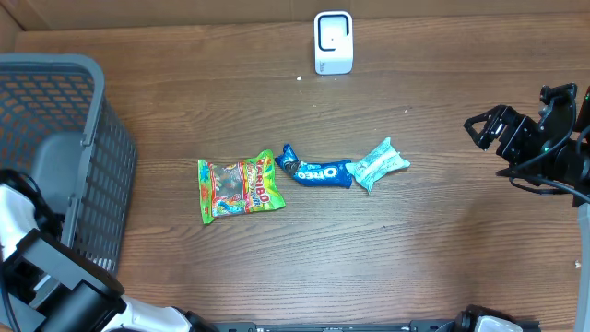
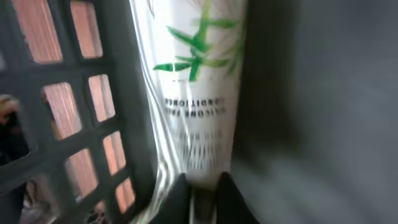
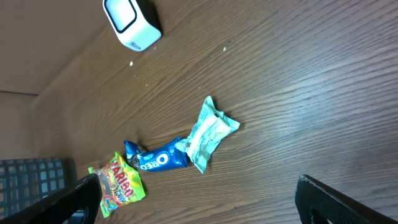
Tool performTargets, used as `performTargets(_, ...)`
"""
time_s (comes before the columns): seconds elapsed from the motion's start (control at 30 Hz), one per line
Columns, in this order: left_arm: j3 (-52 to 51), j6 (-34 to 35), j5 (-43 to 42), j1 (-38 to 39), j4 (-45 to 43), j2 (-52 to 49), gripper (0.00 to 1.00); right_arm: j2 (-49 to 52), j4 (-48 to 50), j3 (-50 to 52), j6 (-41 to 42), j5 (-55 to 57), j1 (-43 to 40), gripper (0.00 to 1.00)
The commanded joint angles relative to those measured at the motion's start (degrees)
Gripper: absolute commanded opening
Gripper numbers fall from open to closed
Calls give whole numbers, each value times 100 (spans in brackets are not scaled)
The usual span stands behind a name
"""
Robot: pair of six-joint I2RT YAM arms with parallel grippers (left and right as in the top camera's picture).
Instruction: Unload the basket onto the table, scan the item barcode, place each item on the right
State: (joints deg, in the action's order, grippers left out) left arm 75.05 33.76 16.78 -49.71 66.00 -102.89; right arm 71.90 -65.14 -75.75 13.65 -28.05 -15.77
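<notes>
Left gripper [image 2: 199, 196] bottom centre of wrist view, clenched on lower end of white tube [image 2: 193, 81]. Tube's long axis runs up frame, inside basket [image 2: 106, 93]. Scanner [image 1: 333, 41] far off, top centre overhead. Right gripper [image 3: 205, 202] released, empty.

Overhead, right wrist: shared scanner [image 1: 333, 41] [image 3: 131, 23]

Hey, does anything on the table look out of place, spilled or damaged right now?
Nothing serious. The Haribo bag, Oreo pack and teal wrapper lie crumpled in a crooked row, close together, and a small white speck sits beside the scanner.
</notes>
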Motion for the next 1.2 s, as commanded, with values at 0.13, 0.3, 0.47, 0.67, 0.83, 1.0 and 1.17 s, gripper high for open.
performTargets(0.13, 2570, -1200, -713, 236, 1003, 105, 4, -9, 31, -136, -39, 13, -22, 100)
performTargets(0.3, 3005, -785, -756, 291, 1513, 262, 18, -9, 2, -138, -39, 11, -22, 100)
performTargets(0.47, 2608, -649, -719, -155, 1799, 240, 64, -9, 9, -138, -103, 17, -22, 100)
performTargets(0.67, 1309, -798, -824, -866, 1134, 243, 66, -9, 9, -136, -195, 144, -22, 100)
performTargets(0.83, 227, -957, -879, -914, 94, 240, 70, -9, 9, -138, -195, 146, -22, 100)
performTargets(1.0, -619, -911, -680, -916, -815, 240, 78, -9, 4, -138, -195, 144, -22, 100)
performTargets(1.17, -1506, -890, -334, -916, -2111, 240, 85, -9, -57, -136, -195, 146, -22, 100)
